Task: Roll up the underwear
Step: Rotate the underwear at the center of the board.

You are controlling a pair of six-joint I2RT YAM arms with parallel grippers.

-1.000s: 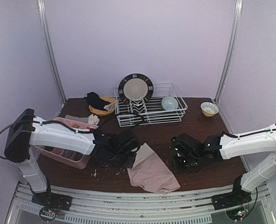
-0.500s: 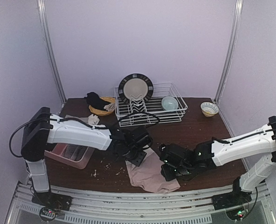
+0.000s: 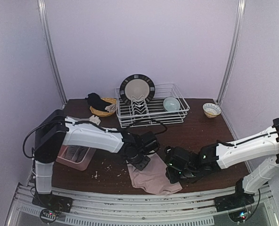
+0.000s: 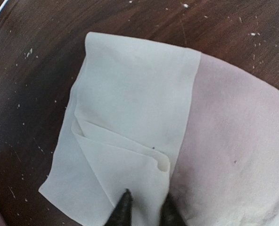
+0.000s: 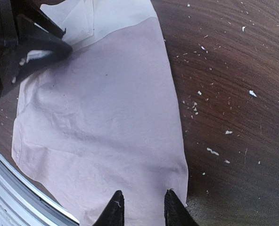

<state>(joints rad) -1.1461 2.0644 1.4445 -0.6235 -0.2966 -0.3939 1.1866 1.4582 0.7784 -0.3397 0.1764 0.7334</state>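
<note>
From above, the pale pink cloth underwear (image 3: pixel 153 178) lay flat and unrolled on the dark wooden counter (image 3: pixel 201 134), reaching from the left claw (image 3: pixel 140 162) to beside the right claw (image 3: pixel 176 172). At the left wrist, the tips sat nearly together on its white end; whether they pinched it I cannot tell. At the right wrist, the tips were slightly spread above its edge. All the rolling remained.

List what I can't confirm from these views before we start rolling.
- Top view: left gripper and right gripper fingertips hidden under their own wrists; contact with underwear unclear.
- Left wrist: fingers cut off by bottom edge; pinch on the fold unconfirmed.
- Right wrist: underwear's far corner behind the left gripper; near hem runs off-frame.
</note>
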